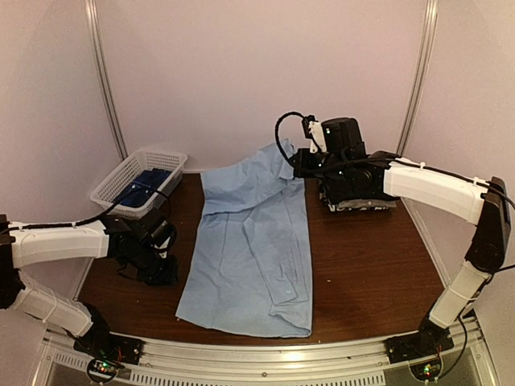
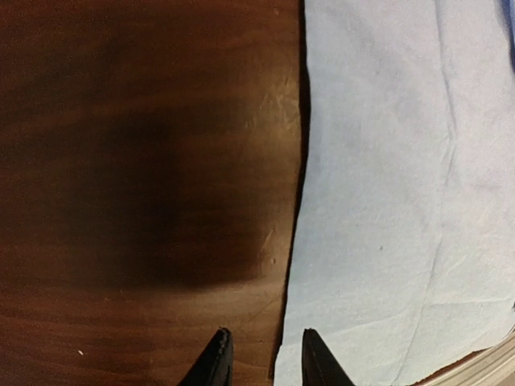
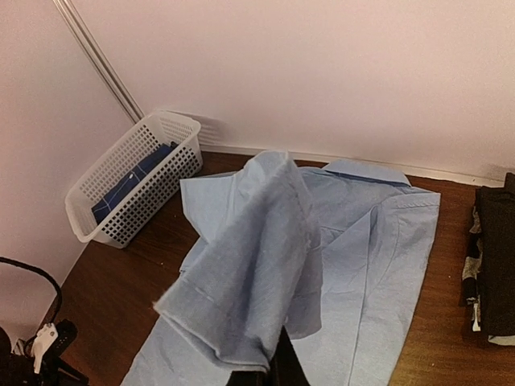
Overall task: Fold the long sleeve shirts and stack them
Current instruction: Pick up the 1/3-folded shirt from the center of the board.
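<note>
A: What's in the basket [image 3: 149,189]?
B: A dark blue thing [image 3: 133,178], mostly behind the mesh.
A: The right hand [image 3: 278,368]?
B: Holding up part of the light blue shirt [image 3: 241,273], cut off by the edge.

Dark wood table [image 1: 370,265] is carrying three things.

1. Light blue shirt [image 1: 249,249] is lying spread lengthwise down the middle. Its side edge is running forward from between the fingertips of the left gripper [image 2: 261,342], with bare wood showing on the outer side of that hand. The far end is reaching up under the right gripper [image 3: 273,374].
2. White mesh basket [image 1: 109,191] is sitting beyond the left gripper, at the far corner, apart from the shirt.
3. Stack of dark folded shirts [image 3: 491,273] is resting to the outer side of the right gripper, near the shirt's collar end.
</note>
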